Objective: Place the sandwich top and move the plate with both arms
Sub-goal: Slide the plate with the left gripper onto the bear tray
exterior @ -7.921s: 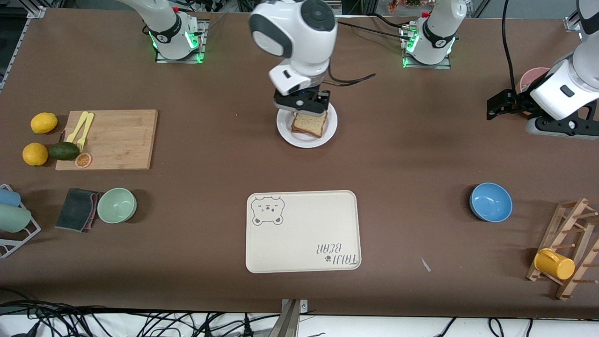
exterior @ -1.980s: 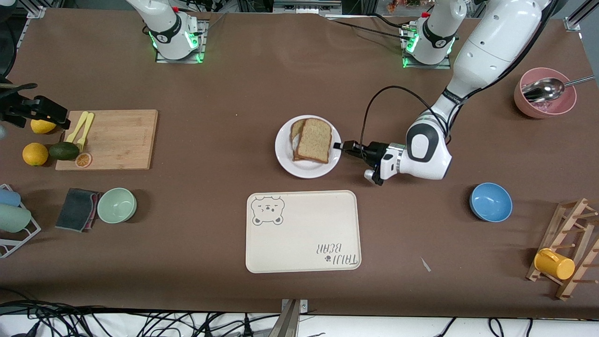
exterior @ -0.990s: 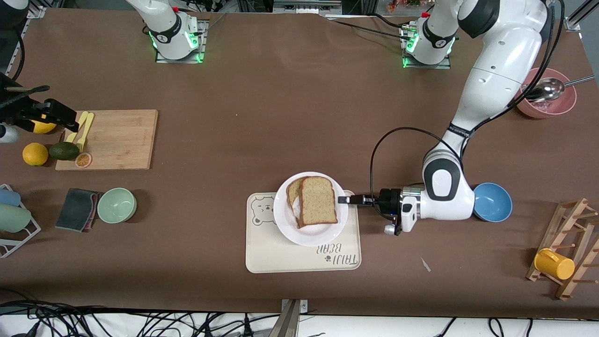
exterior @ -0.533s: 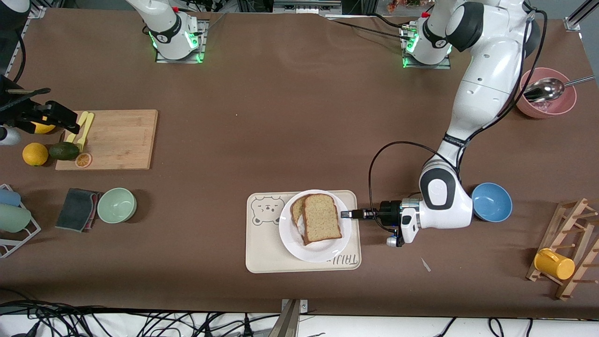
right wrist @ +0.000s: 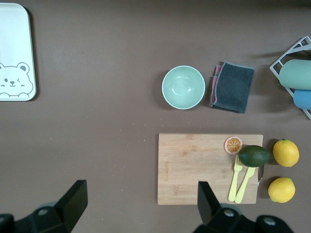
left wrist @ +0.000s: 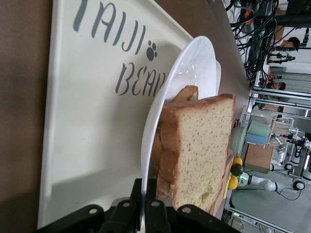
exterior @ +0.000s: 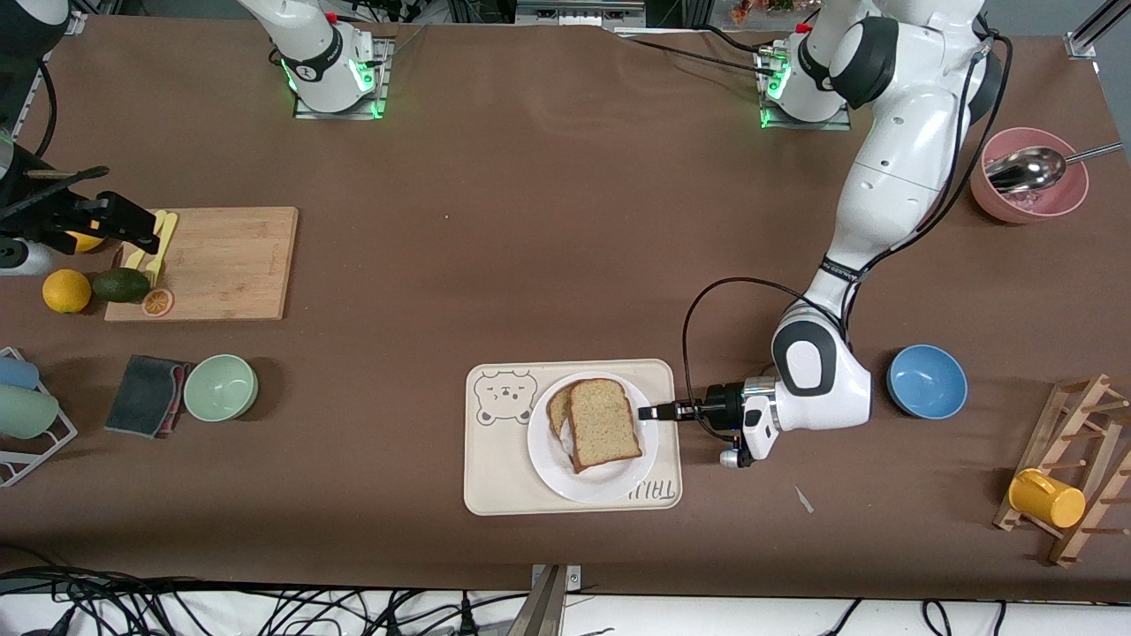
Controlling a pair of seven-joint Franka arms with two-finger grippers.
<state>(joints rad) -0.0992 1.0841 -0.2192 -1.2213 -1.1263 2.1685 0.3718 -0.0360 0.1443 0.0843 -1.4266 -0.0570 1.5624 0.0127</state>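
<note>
The white plate [exterior: 604,482] is over the cream bear-print tray [exterior: 497,477], at the tray's end toward the left arm. The sandwich top [exterior: 604,422], a speckled tan slice, lies on a lower slice [exterior: 557,410] on the plate. My left gripper [exterior: 648,412] is shut on the plate's rim, on the side toward the left arm. In the left wrist view the gripper [left wrist: 144,194] pinches the thin white rim [left wrist: 167,92], with the bread [left wrist: 199,145] beside it above the tray [left wrist: 82,136]. I cannot tell whether the plate touches the tray. My right gripper [exterior: 141,231] waits open over the cutting board's end; its fingers [right wrist: 73,201] stand wide apart.
A blue bowl [exterior: 927,381] sits close by the left arm's wrist. A cutting board [exterior: 221,265] with yellow forks, an avocado and lemons, a green bowl [exterior: 220,387] and a grey cloth [exterior: 146,395] are toward the right arm's end. A pink bowl [exterior: 1029,181] and a mug rack [exterior: 1074,468] are toward the left arm's end.
The left gripper has carried the plate with the sandwich from the table's middle toward the front camera and lower over the tray. The right gripper has moved a long way, up and over to the cutting board.
</note>
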